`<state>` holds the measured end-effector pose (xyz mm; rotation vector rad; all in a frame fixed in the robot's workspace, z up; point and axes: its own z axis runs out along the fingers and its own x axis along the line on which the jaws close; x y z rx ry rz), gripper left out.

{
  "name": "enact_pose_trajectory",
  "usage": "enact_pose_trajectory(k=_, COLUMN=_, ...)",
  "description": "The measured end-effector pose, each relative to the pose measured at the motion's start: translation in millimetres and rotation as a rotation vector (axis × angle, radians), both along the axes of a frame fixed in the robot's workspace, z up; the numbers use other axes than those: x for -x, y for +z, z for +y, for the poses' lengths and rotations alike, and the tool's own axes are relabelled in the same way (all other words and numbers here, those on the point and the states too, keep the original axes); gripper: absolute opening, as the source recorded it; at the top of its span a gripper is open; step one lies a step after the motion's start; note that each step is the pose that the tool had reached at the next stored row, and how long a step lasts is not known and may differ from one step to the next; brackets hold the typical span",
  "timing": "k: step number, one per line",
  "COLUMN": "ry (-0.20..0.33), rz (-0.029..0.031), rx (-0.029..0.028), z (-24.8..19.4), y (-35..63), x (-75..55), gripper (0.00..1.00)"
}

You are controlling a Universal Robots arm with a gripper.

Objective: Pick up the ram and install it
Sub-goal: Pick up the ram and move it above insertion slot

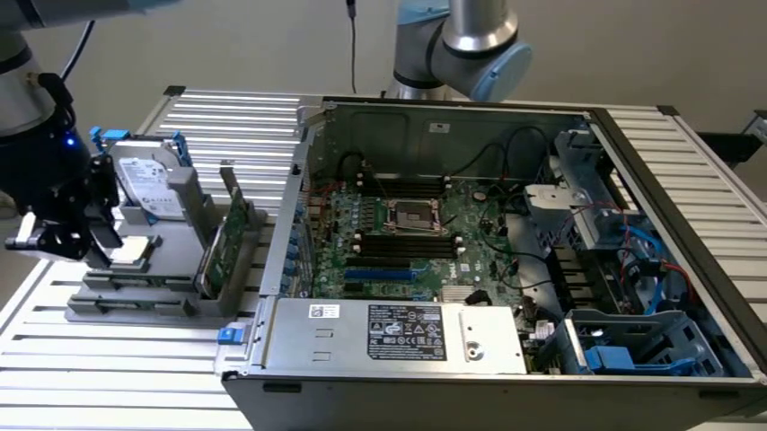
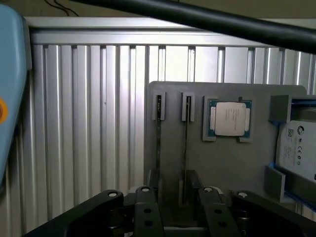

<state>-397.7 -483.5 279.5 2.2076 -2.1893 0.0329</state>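
Two ram sticks stand on edge in the slots of the grey holder (image 2: 222, 168): one ram (image 2: 186, 143) and a second ram (image 2: 159, 138) beside it. My gripper (image 2: 178, 217) hangs open right above the holder, and the nearer end of the first stick lies lower than the black fingers (image 2: 147, 215) without touching them. In the exterior view the gripper (image 1: 99, 244) is over the holder (image 1: 132, 301) at the exterior view's left, beside the open computer case (image 1: 480, 359). Nothing is held.
The holder also carries a CPU (image 2: 229, 118), a hard drive (image 2: 296, 148) and an upright green expansion card (image 1: 228, 238). Inside the case, black memory slots (image 1: 408, 244) flank the CPU socket (image 1: 414, 214). Cables and drive cages fill the case at the exterior view's right. A second arm (image 1: 473, 45) stands behind.
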Motion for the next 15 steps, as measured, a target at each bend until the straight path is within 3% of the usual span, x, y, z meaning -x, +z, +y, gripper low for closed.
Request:
enact_pose_trajectory(k=4, ry=0.000, rz=0.0000, rx=-0.0004, z=-14.3, y=-7.3, x=0.0, gripper=0.36)
enact_pose_trajectory(k=7, ry=0.000, rz=-0.0001, rx=-0.0023, z=-21.3, y=-12.7, x=0.0, gripper=0.36)
enact_pose_trajectory(k=10, ry=0.000, rz=-0.0006, rx=-0.0054, z=-24.0, y=-18.4, x=-0.9, gripper=0.36)
enact_pose_trajectory(k=15, ry=0.000, rz=-0.0009, rx=-0.0077, z=-24.3, y=-26.4, x=-6.1, gripper=0.36)
